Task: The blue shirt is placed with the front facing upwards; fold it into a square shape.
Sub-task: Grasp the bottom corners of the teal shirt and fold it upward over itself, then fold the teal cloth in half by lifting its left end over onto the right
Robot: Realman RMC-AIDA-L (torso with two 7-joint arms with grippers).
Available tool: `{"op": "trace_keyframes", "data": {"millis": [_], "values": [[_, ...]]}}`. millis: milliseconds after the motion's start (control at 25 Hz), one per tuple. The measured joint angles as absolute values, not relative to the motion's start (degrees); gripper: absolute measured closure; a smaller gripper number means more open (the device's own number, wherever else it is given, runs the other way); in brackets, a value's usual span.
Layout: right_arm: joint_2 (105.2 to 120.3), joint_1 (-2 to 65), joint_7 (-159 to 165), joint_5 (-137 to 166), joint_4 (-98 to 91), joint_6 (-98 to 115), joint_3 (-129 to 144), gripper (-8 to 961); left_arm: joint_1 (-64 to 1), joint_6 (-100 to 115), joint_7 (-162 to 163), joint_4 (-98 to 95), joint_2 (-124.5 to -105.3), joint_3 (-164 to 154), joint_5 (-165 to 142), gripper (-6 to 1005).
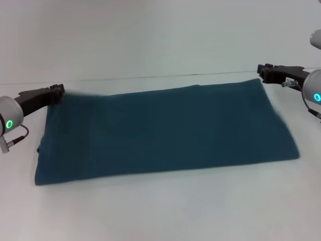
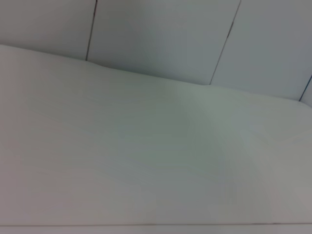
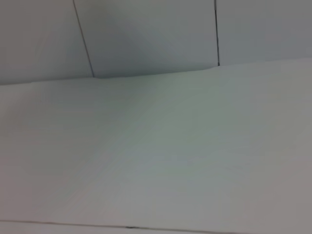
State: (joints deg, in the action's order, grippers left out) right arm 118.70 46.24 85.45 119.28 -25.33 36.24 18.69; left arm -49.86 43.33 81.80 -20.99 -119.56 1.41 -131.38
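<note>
Teal-blue shirt is lying folded lengthwise; left gripper and right gripper are flanking its far corners, grip unclear; crosswise fold seems next.

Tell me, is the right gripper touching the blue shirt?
Cannot tell. In the head view the right gripper sits right at the blue shirt's far corner, with no plain contact or gap.
</note>
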Motion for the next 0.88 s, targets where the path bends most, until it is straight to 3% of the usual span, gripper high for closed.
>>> {"op": "trace_keyframes", "data": {"millis": [120, 440, 560, 880], "values": [[118.73, 46.3, 85.4, 119.3, -25.2, 36.0, 19.6, 760, -49.9, 42.1, 81.7, -20.9, -119.68, 1.5, -130.8, 913], [119.2, 46.3, 85.4, 119.3, -25.1, 34.9, 20.0, 658, -49.5, 40.4, 80.4, -21.1, -120.15, 1.3, -128.4, 870], [119.32, 45.9, 85.6, 119.2, -25.4, 34.8, 19.9, 620, -49.3, 40.6, 80.6, -21.1, -120.16, 1.5, -128.1, 669], [119.03, 44.5, 86.6, 118.4, -26.1, 36.3, 19.9, 275, -47.8, 43.5, 85.9, -21.3, -119.36, 1.4, -125.2, 347]]}}
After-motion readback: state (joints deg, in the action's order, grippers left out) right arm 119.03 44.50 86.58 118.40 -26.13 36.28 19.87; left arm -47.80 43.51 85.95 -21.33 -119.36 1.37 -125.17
